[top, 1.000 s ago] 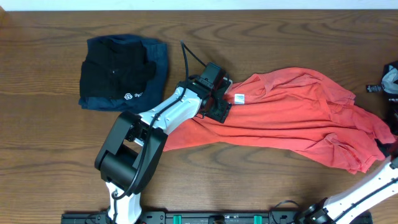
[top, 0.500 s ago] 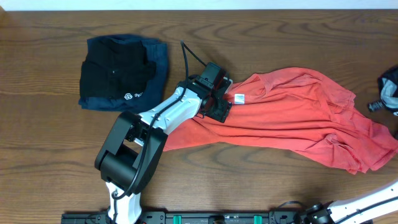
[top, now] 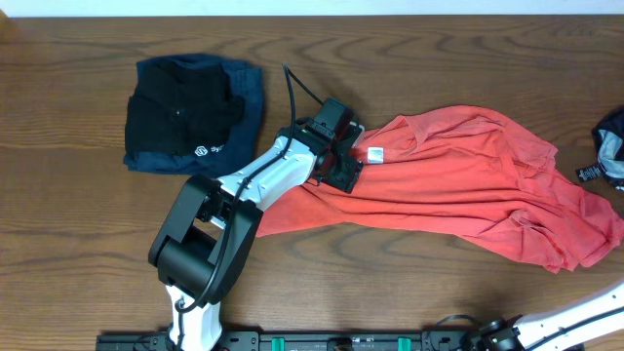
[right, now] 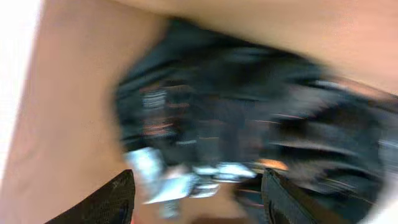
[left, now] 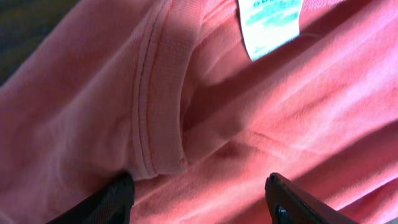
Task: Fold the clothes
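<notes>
Fingers (left: 115,200) apart, left gripper (left: 199,198) sits on T-shirt (top: 468,180) by its label (left: 270,25); right gripper (right: 198,196) hovers unclenched off its right end.

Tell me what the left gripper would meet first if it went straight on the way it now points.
The left gripper would most likely meet the coral-red T-shirt first, near its collar seam and white label; depth is unclear.
</notes>
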{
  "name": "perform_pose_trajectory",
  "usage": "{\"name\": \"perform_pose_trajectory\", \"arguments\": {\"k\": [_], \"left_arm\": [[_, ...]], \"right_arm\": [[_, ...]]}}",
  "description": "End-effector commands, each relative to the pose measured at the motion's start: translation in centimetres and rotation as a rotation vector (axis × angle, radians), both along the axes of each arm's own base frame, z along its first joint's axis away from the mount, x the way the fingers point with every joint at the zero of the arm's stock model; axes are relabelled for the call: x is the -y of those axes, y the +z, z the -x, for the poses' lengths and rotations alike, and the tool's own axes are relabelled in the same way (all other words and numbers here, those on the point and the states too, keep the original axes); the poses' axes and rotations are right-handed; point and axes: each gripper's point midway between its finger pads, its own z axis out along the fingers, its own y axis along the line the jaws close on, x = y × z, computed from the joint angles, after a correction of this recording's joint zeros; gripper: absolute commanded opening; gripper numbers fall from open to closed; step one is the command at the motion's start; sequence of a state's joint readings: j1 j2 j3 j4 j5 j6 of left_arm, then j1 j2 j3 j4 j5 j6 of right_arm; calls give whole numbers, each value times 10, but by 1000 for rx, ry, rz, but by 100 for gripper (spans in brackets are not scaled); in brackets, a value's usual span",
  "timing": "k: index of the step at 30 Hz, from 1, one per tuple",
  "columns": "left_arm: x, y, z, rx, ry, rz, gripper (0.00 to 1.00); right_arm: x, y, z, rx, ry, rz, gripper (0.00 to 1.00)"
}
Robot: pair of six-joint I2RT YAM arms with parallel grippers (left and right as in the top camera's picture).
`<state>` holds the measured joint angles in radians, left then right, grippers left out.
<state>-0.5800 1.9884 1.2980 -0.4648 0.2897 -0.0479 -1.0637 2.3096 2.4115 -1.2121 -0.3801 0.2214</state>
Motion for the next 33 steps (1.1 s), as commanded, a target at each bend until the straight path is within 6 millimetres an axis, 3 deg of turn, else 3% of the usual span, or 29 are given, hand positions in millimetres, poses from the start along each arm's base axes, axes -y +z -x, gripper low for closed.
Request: {"name": "perform_pose_trajectory", "arguments": {"k": [1, 6, 11, 15, 19, 23, 29, 33], "left_arm": [[3, 9, 3, 4, -20, 12, 69], [4, 58, 0, 76, -20, 59, 76], [2, 122, 4, 193, -20, 134, 80], [-14, 156, 6, 275, 12, 122, 82], [-33, 165, 7, 309, 53, 61, 85], [-48, 159, 11, 271, 77, 19, 85], [-74, 147, 20, 186, 115, -43, 85], [-90, 143, 20, 160, 150, -68, 85]], "right_arm": [[-61, 36, -63, 264, 315, -62, 64], [-124, 32, -108, 241, 505, -69, 64], [-212, 12, -148, 82, 701, -48, 67], [-292, -3, -175, -31, 859, -5, 65], [-371, -26, -182, -161, 1004, 36, 65], [-440, -67, -174, -321, 1075, 57, 62], [-515, -135, -140, -482, 1165, 46, 60], [-537, -153, -130, -509, 1215, 74, 50]]}}
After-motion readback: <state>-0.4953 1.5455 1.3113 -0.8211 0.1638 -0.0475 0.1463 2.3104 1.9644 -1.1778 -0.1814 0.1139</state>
